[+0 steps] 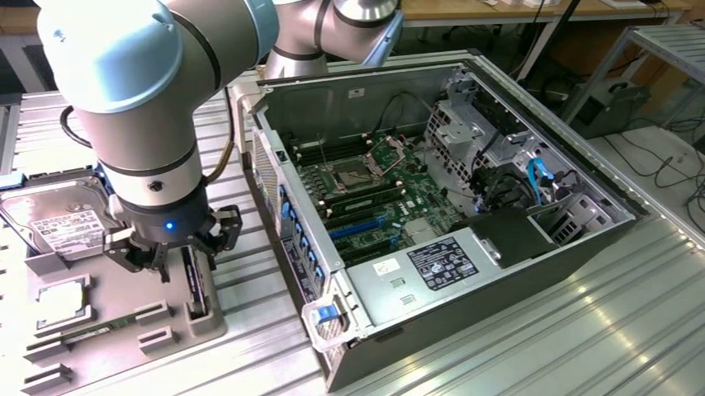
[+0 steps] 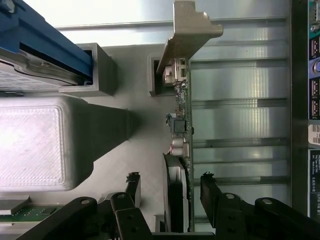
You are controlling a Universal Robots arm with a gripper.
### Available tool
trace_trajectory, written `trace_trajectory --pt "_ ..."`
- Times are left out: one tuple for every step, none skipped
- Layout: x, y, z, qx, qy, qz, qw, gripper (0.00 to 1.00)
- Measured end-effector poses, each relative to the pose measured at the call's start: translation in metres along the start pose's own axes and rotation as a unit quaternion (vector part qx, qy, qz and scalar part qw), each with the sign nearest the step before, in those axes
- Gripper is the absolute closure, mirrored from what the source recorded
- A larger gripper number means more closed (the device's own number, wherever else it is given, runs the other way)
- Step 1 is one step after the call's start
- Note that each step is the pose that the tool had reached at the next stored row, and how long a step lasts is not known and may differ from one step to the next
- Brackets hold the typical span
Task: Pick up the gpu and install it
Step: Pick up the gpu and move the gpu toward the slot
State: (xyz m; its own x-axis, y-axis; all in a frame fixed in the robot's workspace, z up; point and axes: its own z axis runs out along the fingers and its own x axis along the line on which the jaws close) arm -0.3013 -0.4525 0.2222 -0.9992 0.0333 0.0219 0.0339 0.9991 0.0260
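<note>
At the exterior view's left, a silver hard drive (image 1: pixel 53 221) with a white label stands tilted in the grey holder block (image 1: pixel 115 346). This block lies on the ribbed metal table (image 1: pixel 573 330). In front of the drive, a square silver chip (image 1: pixel 61 301) sits in its own recess, and a narrow green memory stick (image 1: pixel 101 328) lies in a slot just beside it.

Further to the right, the robot arm (image 1: pixel 144 99) comes straight down over the right edge of the same block. Its gripper (image 1: pixel 185 262) is wide open and holds nothing. The gpu (image 1: pixel 196 287) stands on its long edge in a slot of the block, between the two fingers. In the wrist view the gripper (image 2: pixel 170 186) has one black finger (image 2: pixel 133 187) on each side of the card. A gap shows on both sides, so the fingers do not touch it. The gpu (image 2: pixel 182 130) shows its green board edge and its dark round fan, and its pale metal bracket (image 2: pixel 189 30) is at the end far from the gripper.

To the right of the block lies the open computer case (image 1: pixel 617 206), near the block but not touching it. Inside are the green motherboard (image 1: pixel 369 190), a silver-grey power supply (image 1: pixel 441 266) with a label, and a blue cable (image 1: pixel 540 177).
</note>
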Motion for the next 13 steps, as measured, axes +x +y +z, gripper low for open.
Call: trace_trajectory --pt "0.0 0.0 0.0 0.0001 0.0001 0.0 1.0 0.4" --pt "0.0 0.0002 0.0002 0.0 0.0 0.0 1.0 0.4" --pt "0.0 0.0004 0.0003 -0.0001 0.0 0.0 1.0 0.4" --pt "0.0 0.0008 0.0003 -0.0001 0.0001 0.0 1.0 0.4" --pt "0.0 0.0008 0.0003 0.0 0.0001 0.0 1.0 0.4" --pt "-0.0001 0.0008 0.0003 0.0 0.0001 0.0 1.0 0.4" --pt "0.0 0.0008 0.0003 0.0 0.0002 0.0 1.0 0.42" --pt "0.0 0.0008 0.0003 0.0 0.0002 0.0 1.0 0.48" --pt "-0.0001 0.0008 0.0003 0.0 0.0002 0.0 1.0 0.48" --pt "-0.0001 0.0008 0.0004 0.0 0.0001 0.0 1.0 0.48" --pt "-0.0001 0.0008 0.0005 0.0 0.0001 0.0 1.0 0.55" --pt "-0.0001 0.0008 0.0006 0.0 0.0001 0.0 1.0 0.55" --pt "-0.0002 0.0009 0.0007 0.0 0.0001 0.0 1.0 0.55"
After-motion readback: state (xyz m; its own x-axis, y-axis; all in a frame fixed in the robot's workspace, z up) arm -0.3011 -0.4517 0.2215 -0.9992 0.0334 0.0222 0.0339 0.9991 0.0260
